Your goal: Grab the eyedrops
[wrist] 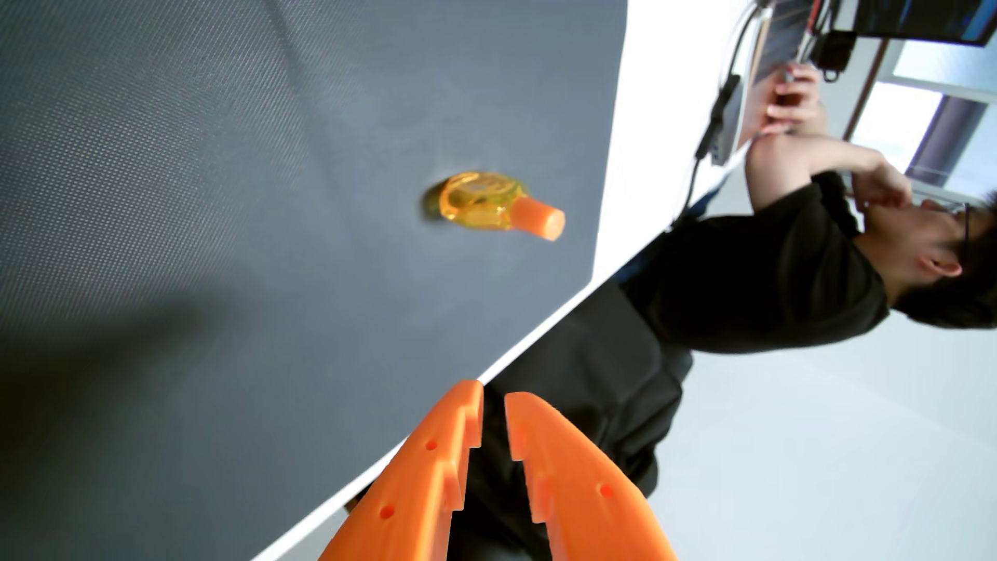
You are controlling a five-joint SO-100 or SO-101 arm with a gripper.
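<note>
A: Since the wrist view lies on its side, how does the gripper sit?

B: It comes in from the bottom edge, two orange fingers pointing up the picture. Their tips stand a narrow gap apart, slightly parted, with nothing between them. The stepped inner faces of both fingers are bare.

A: Where are the tips?

B: Over the white table edge, right where the dark grey mat ends. Behind the gap shows something black beyond the table.

A: And the eyedrops?

B: One eyedrops bottle, clear yellow-orange with an orange cap, stands on the mat, its cap pointing to the right of the picture. It is well apart from the fingertips, higher in the frame and slightly left of the gap.

A: Counts?

B: One gripper, two fingers, one bottle, one cap, one mat. One person at the right, in black with glasses, one hand raised near the chin, the other hand at something on the white table near some cables. A dark screen sits at the top right corner.

A: Any contact between claw and bottle?

B: None; mat lies bare between them.
</note>
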